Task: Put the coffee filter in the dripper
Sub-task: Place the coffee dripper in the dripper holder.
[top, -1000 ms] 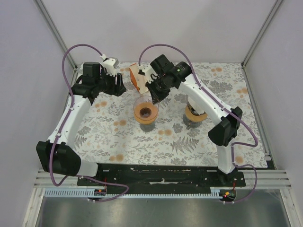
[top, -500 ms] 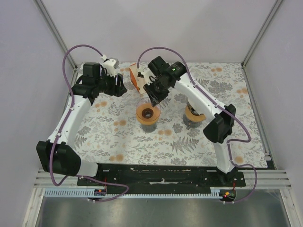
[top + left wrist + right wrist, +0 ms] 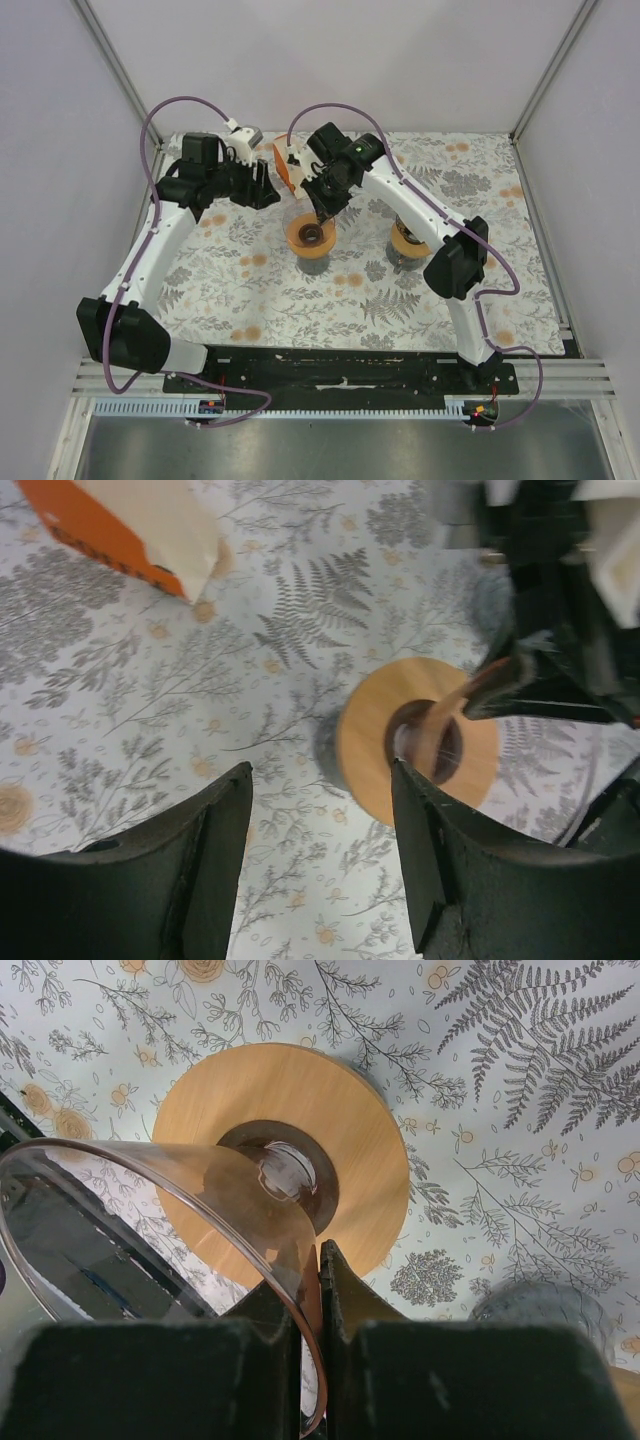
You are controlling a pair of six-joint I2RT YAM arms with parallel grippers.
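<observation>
Surface (image 3: 300, 300): floral cloth, both arms reach to the far half.

Right arm (image 3: 405, 195) crosses toward the far centre. Left arm (image 3: 160, 235) reaches along the left edge toward the far left.

Dripper (image 3: 310, 238) stands upright, far of centre: a clear glass cone on a wooden collar (image 3: 350, 1140). Cone looks empty, no paper in it.

A second glass-and-wood piece (image 3: 410, 240) sits right of the dripper, apart from it. Can't tell what it is.

Orange filter pack (image 3: 90, 530) lies near the far edge, just beyond the dripper. The coffee filter (image 3: 165, 515) is cream paper sticking out of the pack's open end, not in the dripper.

Right tool (image 3: 318, 1260): closed, pinching the cone's glass wall at the rim.

Left tool (image 3: 320, 770): fingers spread, holding nothing, above the cloth left of pack and dripper, touching neither.

Step, my read: the dripper is being steadied and the filter pick hasn't started.

Next move needs the left tool over the pack's open end to pinch one sheet only. The paper is thin, so doubles are a risk. The right tool partly blocks the cone mouth and may have to clear it.
</observation>
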